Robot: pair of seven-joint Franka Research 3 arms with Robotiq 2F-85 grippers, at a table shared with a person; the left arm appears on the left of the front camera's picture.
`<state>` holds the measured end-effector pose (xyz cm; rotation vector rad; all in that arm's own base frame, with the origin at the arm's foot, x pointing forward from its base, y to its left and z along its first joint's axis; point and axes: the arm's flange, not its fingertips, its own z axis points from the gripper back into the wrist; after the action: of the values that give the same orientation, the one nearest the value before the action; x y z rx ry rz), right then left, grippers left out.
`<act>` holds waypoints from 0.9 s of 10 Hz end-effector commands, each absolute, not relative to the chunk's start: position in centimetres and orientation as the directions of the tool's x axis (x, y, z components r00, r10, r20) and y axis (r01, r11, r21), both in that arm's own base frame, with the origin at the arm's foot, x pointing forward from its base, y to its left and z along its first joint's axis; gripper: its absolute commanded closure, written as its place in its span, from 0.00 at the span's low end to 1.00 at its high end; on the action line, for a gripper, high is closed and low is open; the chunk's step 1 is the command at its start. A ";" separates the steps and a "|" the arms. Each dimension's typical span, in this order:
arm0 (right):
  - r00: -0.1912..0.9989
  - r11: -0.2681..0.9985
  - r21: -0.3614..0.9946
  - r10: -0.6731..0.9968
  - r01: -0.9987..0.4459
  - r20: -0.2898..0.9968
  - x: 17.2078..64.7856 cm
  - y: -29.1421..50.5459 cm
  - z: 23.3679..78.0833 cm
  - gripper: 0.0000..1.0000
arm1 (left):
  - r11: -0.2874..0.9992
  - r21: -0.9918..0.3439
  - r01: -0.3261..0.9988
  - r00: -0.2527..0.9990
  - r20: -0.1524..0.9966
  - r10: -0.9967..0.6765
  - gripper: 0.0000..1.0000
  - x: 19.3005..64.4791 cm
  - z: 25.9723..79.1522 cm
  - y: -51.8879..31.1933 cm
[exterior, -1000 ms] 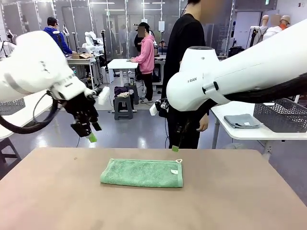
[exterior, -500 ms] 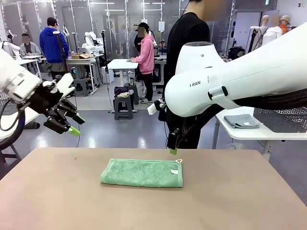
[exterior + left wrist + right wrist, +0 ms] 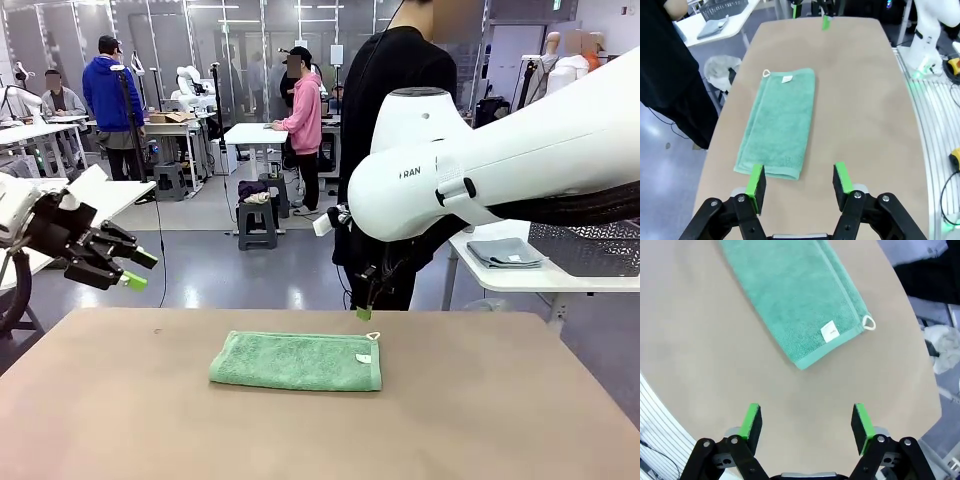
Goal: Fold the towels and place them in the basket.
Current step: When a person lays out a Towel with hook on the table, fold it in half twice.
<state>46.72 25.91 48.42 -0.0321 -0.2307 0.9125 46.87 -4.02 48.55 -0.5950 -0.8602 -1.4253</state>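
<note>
Left hand (image 3: 140, 271) swung back clear of bench (image 3: 480, 420), spread and empty, right hand (image 3: 364, 312) likewise; folded towel (image 3: 295, 360) awaits basket (image 3: 585, 240)

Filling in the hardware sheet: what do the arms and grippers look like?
Both arms are glossy white with bulky rounded links. The right arm carries grey lettering reading FRAN near a joint, with a thick black cable running under it; a thinner black cable loops by the left arm. The left gripper and right gripper are black, angular and two-fingered, with bright green pads.
</note>
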 end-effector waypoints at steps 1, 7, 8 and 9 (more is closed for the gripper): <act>0.769 0.811 -0.108 0.581 -0.575 0.268 45.9 26.4 47.5 0.10 | 0.066 0.105 0.992 -0.050 0.828 -0.558 0.31 47.8 47.8 -3.5; 0.961 0.998 0.057 0.023 -0.040 0.277 44.5 25.3 45.6 0.10 | 0.076 0.065 0.995 -0.017 0.857 -0.515 0.31 48.7 46.5 -1.7; 0.965 0.998 0.066 0.001 -0.019 0.263 44.9 25.1 45.6 0.10 | 0.085 0.072 0.994 -0.019 0.862 -0.507 0.31 48.8 46.4 -1.5; 0.953 0.996 0.027 0.074 -0.086 0.295 44.4 24.8 45.7 0.10 | 0.084 0.081 0.993 -0.028 0.866 -0.500 0.31 48.8 46.2 -1.3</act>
<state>44.50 24.63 45.40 0.0501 -0.2767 0.0509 48.37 -1.43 46.29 -0.6958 -0.8532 -1.3605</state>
